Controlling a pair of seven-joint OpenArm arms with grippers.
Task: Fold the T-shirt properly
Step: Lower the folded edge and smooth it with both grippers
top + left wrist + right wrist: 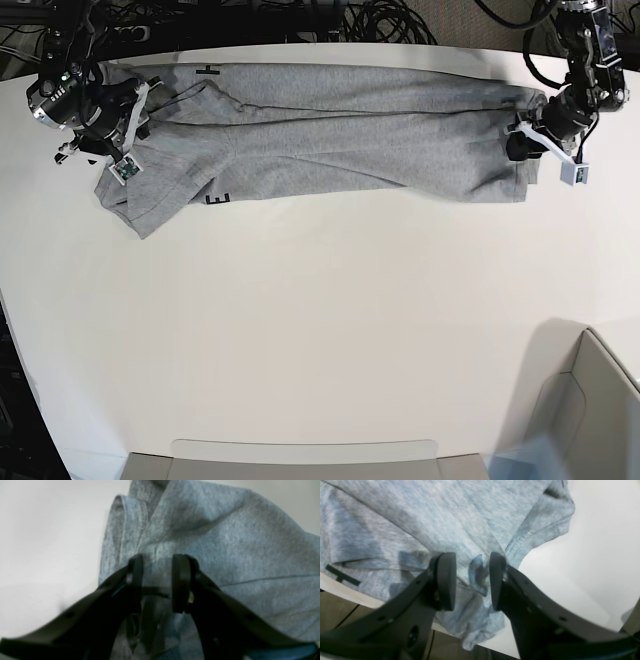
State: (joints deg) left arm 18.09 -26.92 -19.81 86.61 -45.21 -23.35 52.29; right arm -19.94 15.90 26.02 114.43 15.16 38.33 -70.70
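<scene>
T-shirt (330, 135): heather grey, folded lengthwise into a long band across the far edge of the white table (330, 330), running from the L side of the base view to the R side. Black letter fragments show at the band's upper edge and lower edge toward the base view's L end; a sleeve flap spreads down-left there. Right gripper (473, 580) (base view L end): jaws apart, fabric bunched in the gap between the pads; neither pad seen pressing the cloth, so released, not clamped. Right wrist view also shows the cloth hanging over the table edge, w/ a black letter mark at frame L. Left gripper (157, 580) (base view R end): jaws parted w/ a clear gap, grey fabric visible between and behind the pads; no pinch seen, reads as released. Left wrist view: folded hem layers stacked at the shirt's L edge, bare table beside them. Grey bin (585, 420) at the near R corner, well apart from the shirt.
</scene>
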